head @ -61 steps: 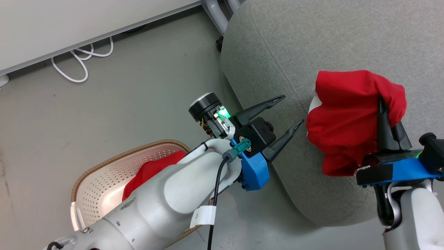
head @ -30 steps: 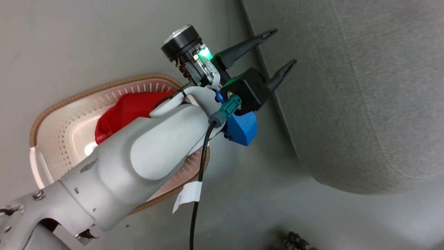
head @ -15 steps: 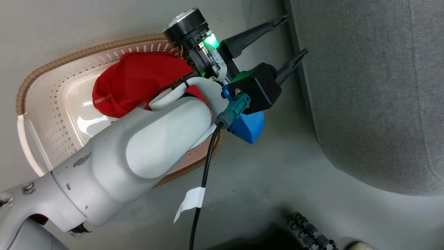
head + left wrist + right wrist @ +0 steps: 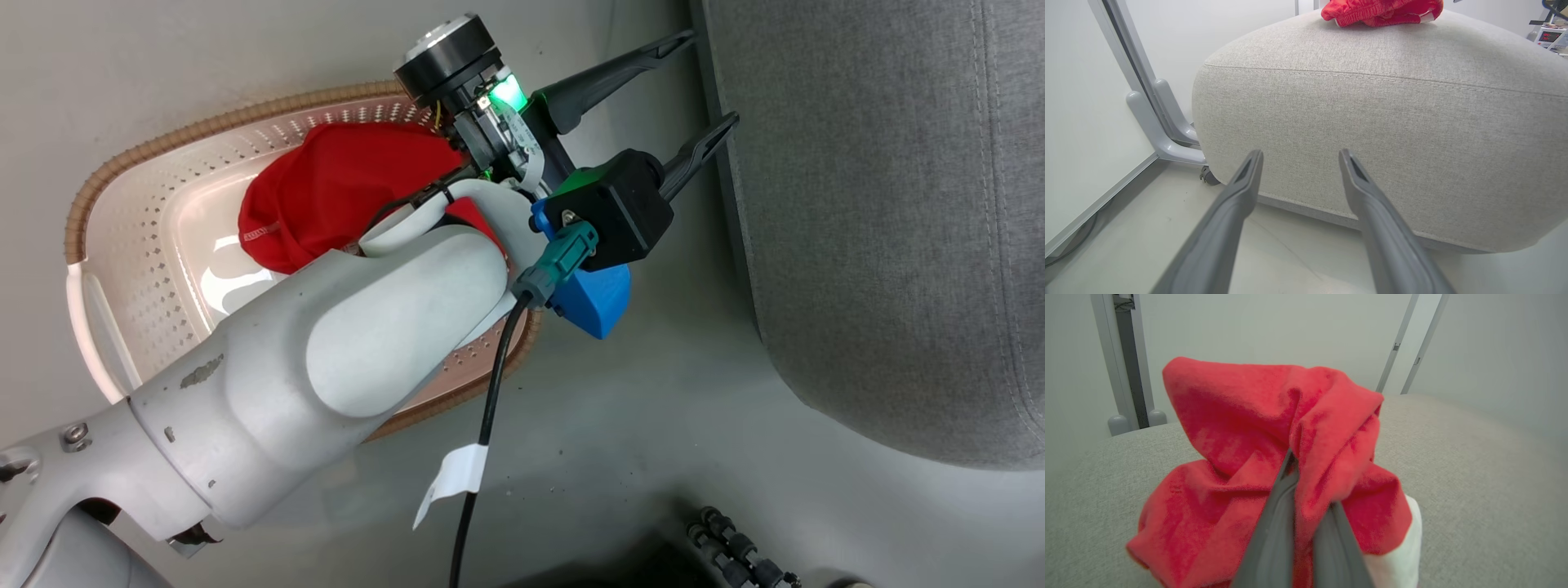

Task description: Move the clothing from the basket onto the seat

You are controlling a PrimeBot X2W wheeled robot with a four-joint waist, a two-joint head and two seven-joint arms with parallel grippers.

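Observation:
The cream basket with a brown rim stands on the floor at the left, and red clothing lies bunched inside it. My left arm crosses over the basket. My left gripper hangs open and empty just off the grey seat's side. The left wrist view looks between the open left gripper at the seat, with a red garment on top. My right gripper is shut on that red garment, which has white trim, over the seat.
A black cable with a white tag hangs from my left wrist. A grey metal frame leg and a caster sit by the seat's corner, beside a white wall panel. Dark ribbed parts lie at the floor's lower edge.
The head camera has swung from the seat toward the basket, so the right gripper with its garment left that view. The left gripper stays open by the seat's side.

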